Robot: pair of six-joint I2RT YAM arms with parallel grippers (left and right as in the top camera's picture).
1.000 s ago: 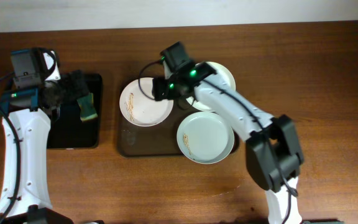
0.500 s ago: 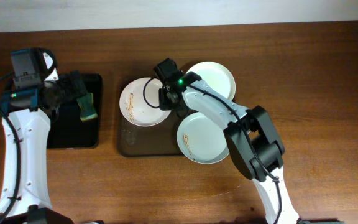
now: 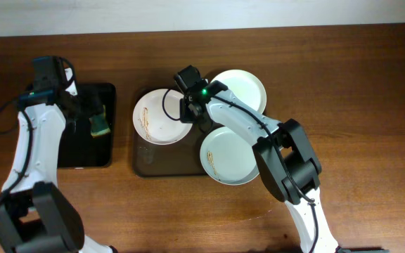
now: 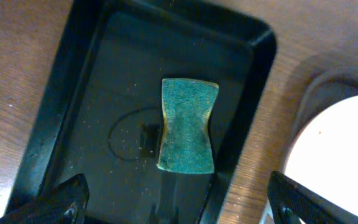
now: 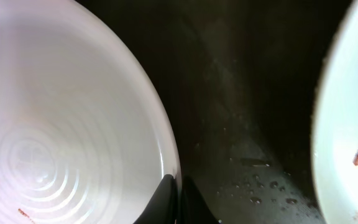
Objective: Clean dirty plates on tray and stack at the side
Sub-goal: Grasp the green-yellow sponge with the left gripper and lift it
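Far left on the wooden worktop [image 3: 371, 70]: a glossy black tray [image 3: 74, 151], rectangular, with one thing in it. Holds a green sponge [image 3: 100, 125], waisted in outline, lying flat toward the right-hand wall. Above it, the left end effector [image 4: 179, 206], spread wide, with fingertips [image 4: 64, 199] well apart at the lower edge of the wrist view, gripping nothing.

Just right of the black tray, past a strip of bare wood: the brown tray [image 3: 164, 160], rounded at the corners, carrying all three plates. At its left end, the left plate [image 3: 162, 118], white, marked by a brown smear [image 3: 146, 124] near the left rim and reaching out to the tray's left rim. Pinched at the right rim by the right end effector [image 5: 180, 200], closed down narrow, with a dark finger [image 5: 164, 204] on either face of the rim in the wrist view. Cannot tell whether lifted or resting on the tray.

Further right, toward the back: the far plate [image 3: 243, 86], plain white, hanging over the tray's rear rim. In front of it, at the right front corner: the near plate [image 3: 234, 156], faintly blue-green, with a thin brownish streak by its lower left rim, reaching past the tray's front and right edges. Between the plates in the right wrist view, dark tray floor speckled with droplets.
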